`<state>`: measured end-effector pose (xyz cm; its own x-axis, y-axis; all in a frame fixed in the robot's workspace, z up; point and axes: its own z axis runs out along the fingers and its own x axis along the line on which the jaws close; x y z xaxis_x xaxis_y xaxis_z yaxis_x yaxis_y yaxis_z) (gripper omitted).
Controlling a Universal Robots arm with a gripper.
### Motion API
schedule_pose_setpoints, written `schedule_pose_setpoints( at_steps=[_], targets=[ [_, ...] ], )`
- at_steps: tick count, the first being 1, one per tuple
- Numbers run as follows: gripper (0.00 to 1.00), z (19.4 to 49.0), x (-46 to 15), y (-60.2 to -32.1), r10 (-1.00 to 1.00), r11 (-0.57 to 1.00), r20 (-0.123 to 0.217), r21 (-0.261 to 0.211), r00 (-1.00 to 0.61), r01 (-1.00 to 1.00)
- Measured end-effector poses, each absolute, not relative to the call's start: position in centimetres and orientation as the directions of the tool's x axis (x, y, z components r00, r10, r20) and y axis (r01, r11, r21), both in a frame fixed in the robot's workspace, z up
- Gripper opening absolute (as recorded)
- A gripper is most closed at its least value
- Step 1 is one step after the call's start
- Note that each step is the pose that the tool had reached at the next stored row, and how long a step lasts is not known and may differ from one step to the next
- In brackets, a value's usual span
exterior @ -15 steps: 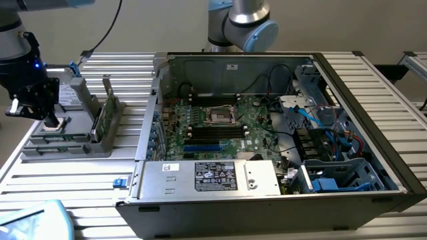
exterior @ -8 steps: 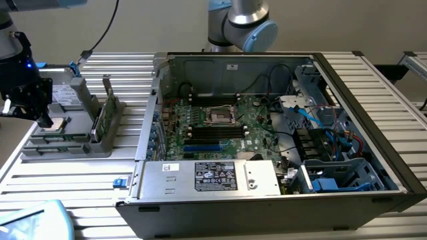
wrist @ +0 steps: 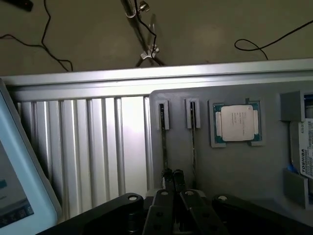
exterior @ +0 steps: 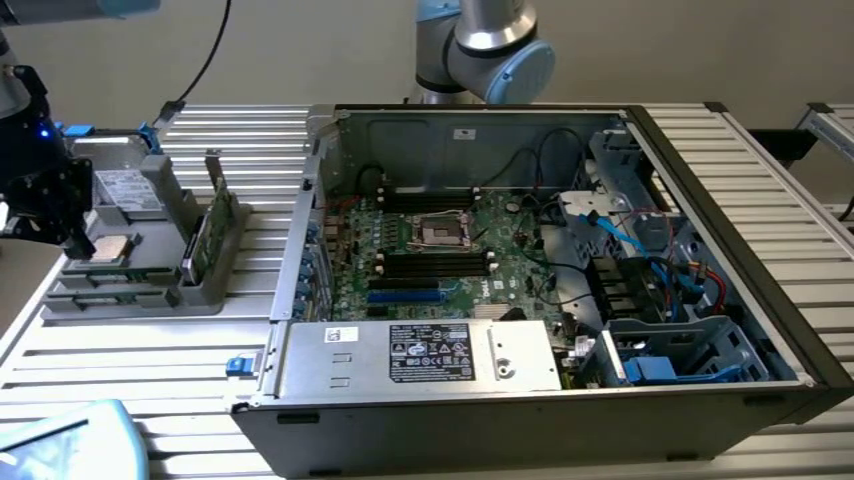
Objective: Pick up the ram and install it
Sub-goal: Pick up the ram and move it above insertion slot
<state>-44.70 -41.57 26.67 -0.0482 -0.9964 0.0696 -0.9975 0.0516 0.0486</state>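
Silver arm (exterior: 501, 60) wears pale blue caps (exterior: 438, 10) and black gripper (wrist: 172, 175)

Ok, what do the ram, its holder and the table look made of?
The holder: matte gray plastic by its look, dull and uniform with moulded slots. The table: bare aluminium, probably; bright ribbed profile with glare. The ram: thin rigid greenish board, likely circuit laminate; too edge-on to be sure.

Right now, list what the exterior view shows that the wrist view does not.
Exterior view: the open computer case with its motherboard and power supply. Wrist view: a thin metal stand beyond the table. Both: the grey tray, the ram sticks standing in it, the square processor chip beside them, and the gripper.
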Motion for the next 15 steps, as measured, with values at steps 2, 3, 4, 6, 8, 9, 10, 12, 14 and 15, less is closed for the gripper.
schedule_pose_setpoints(
  at_steps=[2, 3, 4, 6, 8, 9, 10, 12, 14, 15],
  targets=[
    [0.1, 26.67, -44.7, -41.57, -0.996, 0.051, 0.07, 0.048, -0.048, -0.998],
    [0.12, 26.67, -44.7, -41.57, -0.996, 0.051, 0.07, 0.048, -0.048, -0.998],
    [0.18, 26.66, -44.71, -41.57, -0.996, 0.051, 0.069, 0.048, -0.048, -0.998],
    [0.24, 26.67, -44.71, -41.57, -0.996, 0.051, 0.07, 0.048, -0.048, -0.998],
    [0.3, 26.66, -44.71, -41.57, -0.996, 0.051, 0.069, 0.048, -0.048, -0.998],
    [0.36, 26.66, -44.72, -41.57, -0.996, 0.051, 0.07, 0.048, -0.048, -0.998],
    [0.36, 26.66, -44.72, -41.57, -0.996, 0.051, 0.069, 0.048, -0.047, -0.998],
    [0.36, 26.53, -44.78, -41.6, -0.997, 0.05, 0.069, 0.048, -0.046, -0.998],
    [0.36, 26.3, -44.87, -41.68, -0.997, 0.047, 0.069, 0.047, -0.044, -0.998],
    [0.36, 26.16, -44.9, -41.73, -0.997, 0.046, 0.069, 0.046, -0.042, -0.998]
  ],
)
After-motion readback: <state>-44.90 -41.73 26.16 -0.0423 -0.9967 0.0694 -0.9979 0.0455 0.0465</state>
